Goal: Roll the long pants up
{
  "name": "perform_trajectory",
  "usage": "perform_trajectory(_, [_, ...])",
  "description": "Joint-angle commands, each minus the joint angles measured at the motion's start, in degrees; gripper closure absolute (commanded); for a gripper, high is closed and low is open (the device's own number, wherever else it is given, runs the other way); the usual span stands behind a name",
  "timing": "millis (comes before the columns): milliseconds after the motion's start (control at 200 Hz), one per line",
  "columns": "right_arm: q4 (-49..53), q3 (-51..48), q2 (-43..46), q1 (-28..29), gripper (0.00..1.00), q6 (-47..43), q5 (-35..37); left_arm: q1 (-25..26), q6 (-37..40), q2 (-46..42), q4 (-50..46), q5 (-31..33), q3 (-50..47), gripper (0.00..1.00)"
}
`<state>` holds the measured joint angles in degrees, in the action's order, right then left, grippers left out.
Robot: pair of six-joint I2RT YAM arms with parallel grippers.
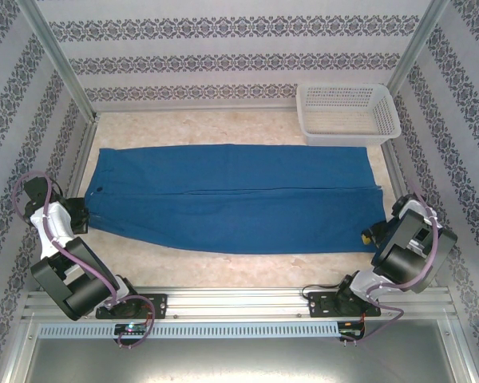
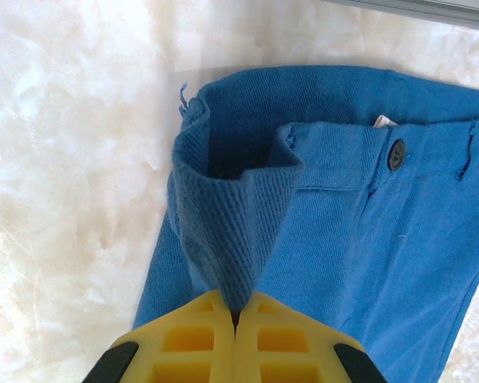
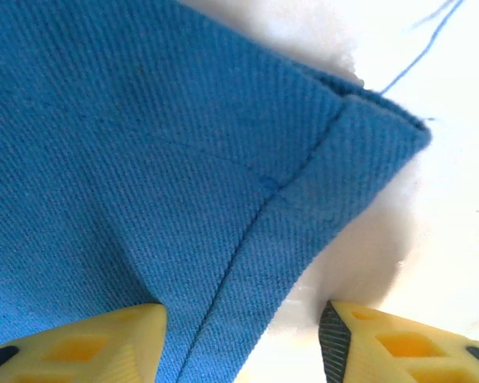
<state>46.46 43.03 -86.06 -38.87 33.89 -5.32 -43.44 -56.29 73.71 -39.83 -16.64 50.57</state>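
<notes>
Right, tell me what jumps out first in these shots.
The long pants dominate, royal blue, spread flat across the middle. The left gripper is pinched shut on a lifted waistband fold at their left end; the right gripper straddles the hem corner, jaws apart. A white mesh basket sits at far right.

Right wrist view: long pants [image 3: 144,144] run past left, top, bottom edges; right gripper [image 3: 243,319] fingers cropped at bottom.
</notes>
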Motion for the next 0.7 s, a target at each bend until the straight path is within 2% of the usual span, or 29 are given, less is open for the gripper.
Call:
perform_trajectory(0, [-23.6, 0.7, -2.2, 1.2, 0.56, -2.5, -0.8, 0.6, -1.5, -1.5, 0.5, 1.6, -0.1, 0.96])
perform_trajectory(50, [-23.6, 0.8, -1.9, 1.4, 0.72, -2.6, -0.2, 0.6, -1.5, -1.5, 0.5, 1.7, -0.1, 0.96])
perform_trajectory(170, [-22.9, 1.0, -1.5, 2.6, 1.00, -3.5, 2.1, 0.6, -1.1, -1.5, 0.4, 1.9, -0.2, 0.96])
perform_trajectory(400, [-18.4, 1.8, 1.7, 4.9, 1.00, -4.2, 3.0, 0.6, -0.6, -2.2, 0.4, 2.3, -0.6, 0.98])
perform_trajectory(699, [-2.4, 8.7, 9.0, 10.2, 1.00, -6.4, 2.0, 0.6, 0.2, -4.5, -3.0, 3.7, -1.0, 1.00])
